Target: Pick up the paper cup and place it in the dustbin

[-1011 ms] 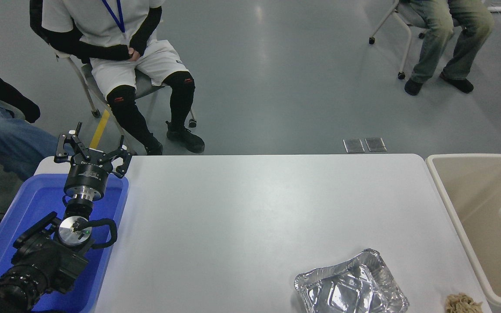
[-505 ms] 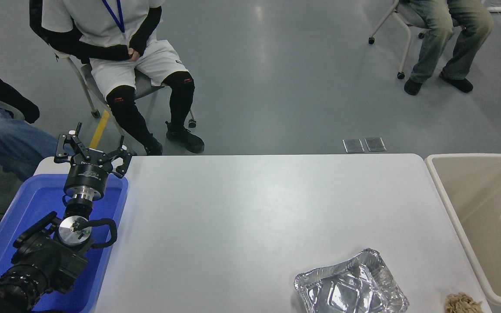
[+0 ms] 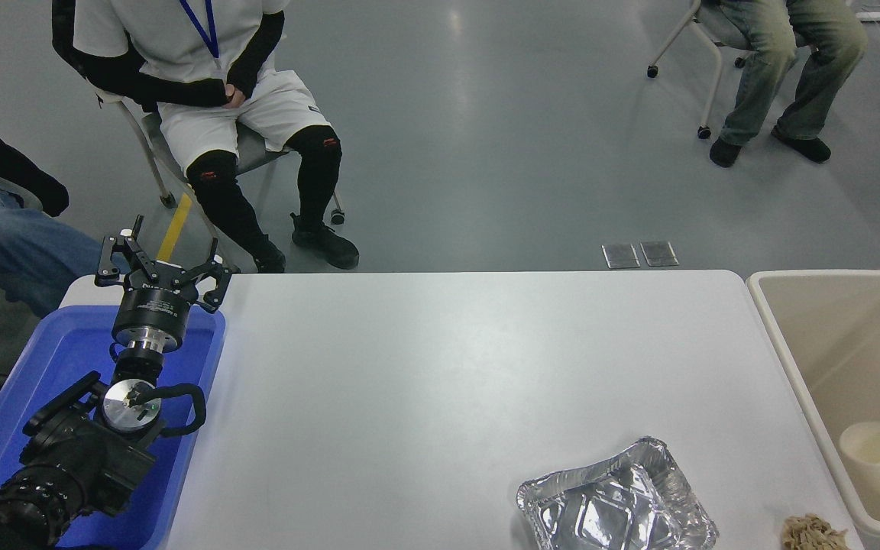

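The white paper cup (image 3: 873,455) is falling into the beige dustbin (image 3: 784,367) at the table's right end, its cream inside facing up. Nothing holds it. My left gripper (image 3: 163,261) is parked over the far end of the blue tray at the lower left, its fingers spread open and empty. My right arm and its gripper are out of view.
A crumpled silver foil tray (image 3: 614,504) lies near the table's front edge, with a small tan crumpled scrap (image 3: 814,532) to its right. A blue tray (image 3: 43,382) sits at the left end under my left arm. People sit on chairs beyond the table.
The cup, held at the picture's right edge above the dustbin, has dropped and is now falling into it. The right gripper's dark tip in the cup's mouth has gone from view. The left arm has not moved.
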`<action>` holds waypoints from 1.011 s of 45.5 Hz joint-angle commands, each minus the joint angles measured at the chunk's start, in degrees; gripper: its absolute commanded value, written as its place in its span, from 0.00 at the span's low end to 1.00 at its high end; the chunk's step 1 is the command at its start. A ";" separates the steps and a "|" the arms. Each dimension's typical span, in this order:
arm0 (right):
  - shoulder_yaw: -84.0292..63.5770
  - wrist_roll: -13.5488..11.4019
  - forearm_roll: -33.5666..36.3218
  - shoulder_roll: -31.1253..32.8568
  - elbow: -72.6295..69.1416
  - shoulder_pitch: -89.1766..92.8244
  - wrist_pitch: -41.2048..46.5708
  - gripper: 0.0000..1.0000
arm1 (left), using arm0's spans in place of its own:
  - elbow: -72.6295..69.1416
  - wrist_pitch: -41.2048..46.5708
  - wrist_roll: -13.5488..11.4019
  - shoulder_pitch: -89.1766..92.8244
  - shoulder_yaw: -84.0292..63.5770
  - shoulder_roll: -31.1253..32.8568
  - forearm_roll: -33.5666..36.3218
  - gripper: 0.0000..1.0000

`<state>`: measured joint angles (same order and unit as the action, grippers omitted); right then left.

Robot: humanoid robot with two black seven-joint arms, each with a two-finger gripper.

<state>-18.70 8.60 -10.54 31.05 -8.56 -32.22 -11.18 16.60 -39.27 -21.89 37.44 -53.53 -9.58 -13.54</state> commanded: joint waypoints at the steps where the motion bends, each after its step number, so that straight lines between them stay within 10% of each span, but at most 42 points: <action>1: 0.07 -0.16 0.08 -0.20 0.03 -0.47 -0.60 0.98 | -0.07 -0.02 0.00 0.00 0.00 0.09 0.00 0.99; 27: 0.68 -0.34 -0.88 2.87 -0.94 -8.03 5.72 0.99 | -0.07 -0.02 0.00 0.00 0.00 0.00 0.00 0.99; 46: -6.86 -5.61 -1.94 7.26 -9.79 -16.20 16.63 0.99 | 0.01 -0.02 0.00 0.00 0.00 0.00 0.00 0.99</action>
<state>-20.65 4.55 -11.61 34.08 -10.85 -43.10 1.28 16.60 -39.29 -21.90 37.44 -53.53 -9.58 -13.53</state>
